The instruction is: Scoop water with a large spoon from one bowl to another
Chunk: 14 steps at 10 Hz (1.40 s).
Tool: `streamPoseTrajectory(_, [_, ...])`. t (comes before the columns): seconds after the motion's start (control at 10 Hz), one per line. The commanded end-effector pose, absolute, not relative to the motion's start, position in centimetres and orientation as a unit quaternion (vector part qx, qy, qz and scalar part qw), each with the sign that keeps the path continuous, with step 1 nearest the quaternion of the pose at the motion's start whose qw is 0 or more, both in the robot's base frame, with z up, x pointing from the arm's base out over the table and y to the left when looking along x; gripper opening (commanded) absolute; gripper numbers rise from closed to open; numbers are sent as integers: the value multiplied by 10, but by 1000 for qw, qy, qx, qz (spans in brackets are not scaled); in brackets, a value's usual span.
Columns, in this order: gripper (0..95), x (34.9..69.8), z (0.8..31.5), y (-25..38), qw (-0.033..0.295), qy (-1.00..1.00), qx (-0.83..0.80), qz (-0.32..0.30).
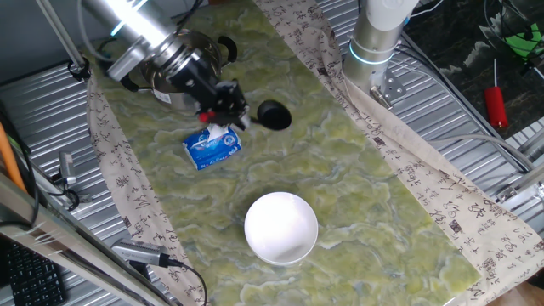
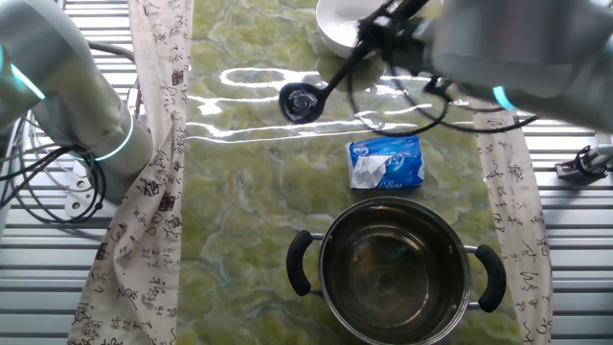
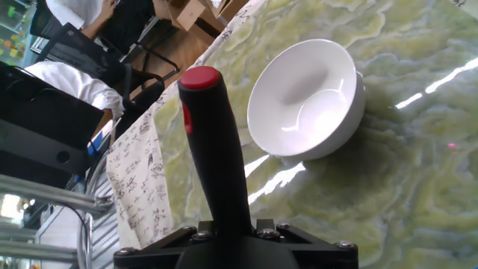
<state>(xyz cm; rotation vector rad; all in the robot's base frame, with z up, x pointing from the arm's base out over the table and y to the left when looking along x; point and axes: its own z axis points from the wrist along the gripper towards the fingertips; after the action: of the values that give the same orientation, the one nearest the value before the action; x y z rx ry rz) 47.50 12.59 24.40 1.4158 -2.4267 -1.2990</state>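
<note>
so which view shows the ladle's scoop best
The other fixed view: the ladle's scoop faces the camera, its handle running up to the hand. One fixed view shows only a dark blob. The hand view shows just the red-tipped handle.

The black ladle [image 2: 303,100] hung tilted, its deep scoop low between the steel pot [image 2: 395,268] and the white bowl [image 1: 281,227], nearer the pot. Its handle (red-tipped) rose clamped. The pot stood upright; the glossy bowl stood upright, well apart.
</note>
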Motion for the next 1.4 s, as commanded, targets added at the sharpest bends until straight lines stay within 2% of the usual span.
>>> streamPoseTrajectory(0.1, [0, 486, 247, 137, 23, -787, 452, -418])
streamPoseTrajectory(1.4, [0, 534, 252, 217, 8, -819, 401, -410])
